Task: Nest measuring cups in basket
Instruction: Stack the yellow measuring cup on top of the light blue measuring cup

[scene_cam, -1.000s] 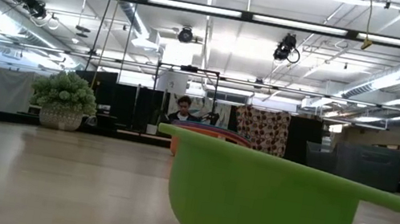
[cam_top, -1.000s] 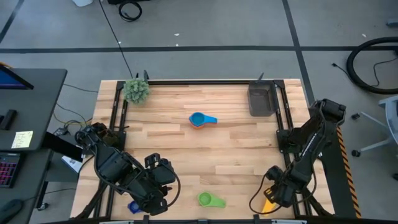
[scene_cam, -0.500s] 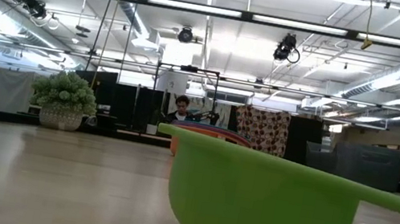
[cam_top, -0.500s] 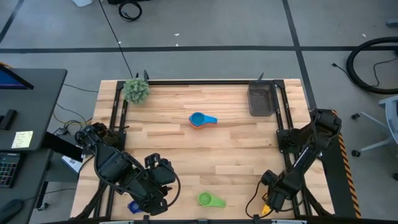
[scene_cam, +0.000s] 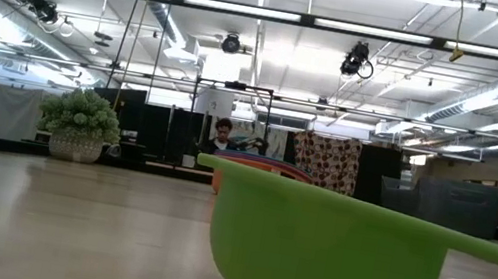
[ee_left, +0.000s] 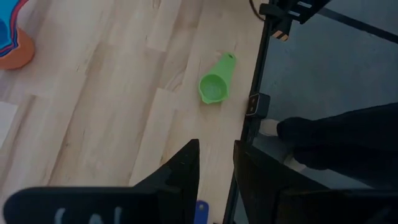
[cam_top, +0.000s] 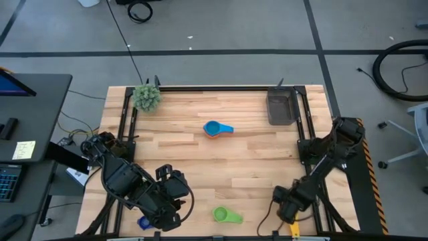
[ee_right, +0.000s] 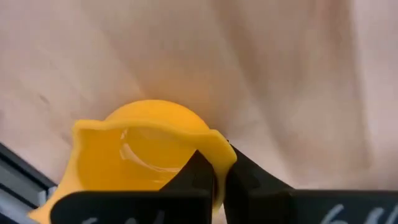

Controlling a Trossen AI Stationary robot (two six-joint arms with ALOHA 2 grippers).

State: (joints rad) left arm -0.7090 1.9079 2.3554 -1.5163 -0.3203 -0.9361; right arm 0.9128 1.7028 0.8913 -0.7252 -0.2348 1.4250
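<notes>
Jaws now shut on yellow cup (ee_right: 146, 146)

Cup stack (cam_top: 215, 128) at table (cam_top: 254, 167) centre; basket (cam_top: 281, 107) at 2 o'clock; plant ball (cam_top: 146, 98) at 10; lone cup (cam_top: 223, 215) at 6.

One camera looks straight down on the whole surface (cam_top: 221, 161). Another sits at surface height, so near the green cup (scene_cam: 320, 258) that it fills the foreground (the overhead and left wrist views catch that cup too). The right wrist camera presses close on a yellow cup (ee_right: 146, 155).
</notes>
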